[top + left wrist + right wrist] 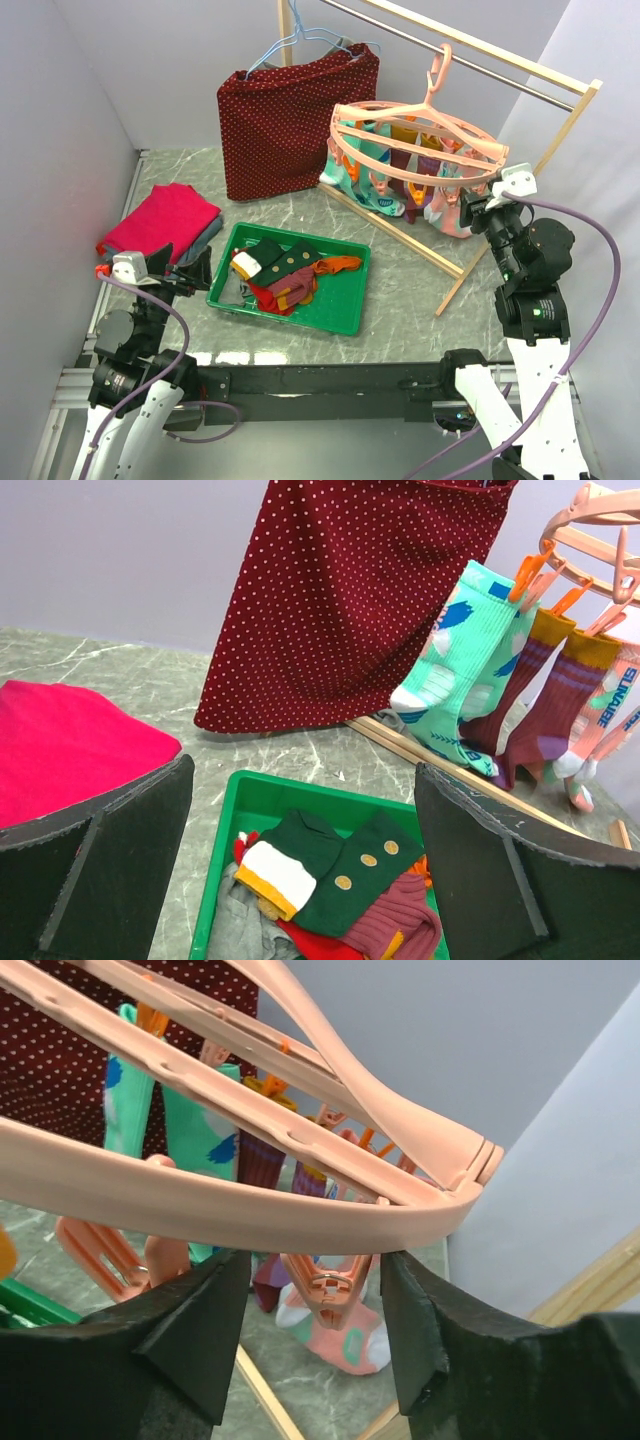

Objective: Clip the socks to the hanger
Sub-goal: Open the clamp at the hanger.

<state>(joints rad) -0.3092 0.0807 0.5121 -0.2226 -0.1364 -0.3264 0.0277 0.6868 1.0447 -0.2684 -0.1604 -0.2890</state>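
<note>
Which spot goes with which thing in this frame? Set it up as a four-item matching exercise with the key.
Things:
1. dark green dotted sock
2. dark-red dotted cloth
3. folded pink-red stack
4. right gripper

Places:
A. flat on the table, left of the tray
B. open around a peg under the pink hanger
C. in the green tray
D. hung from the rail on a blue wire hanger

Pairs: 1-C, 2-D, 3-A, 4-B

Grey marble table (400, 300): green tray (340, 297), folded cloths (160, 220)
</note>
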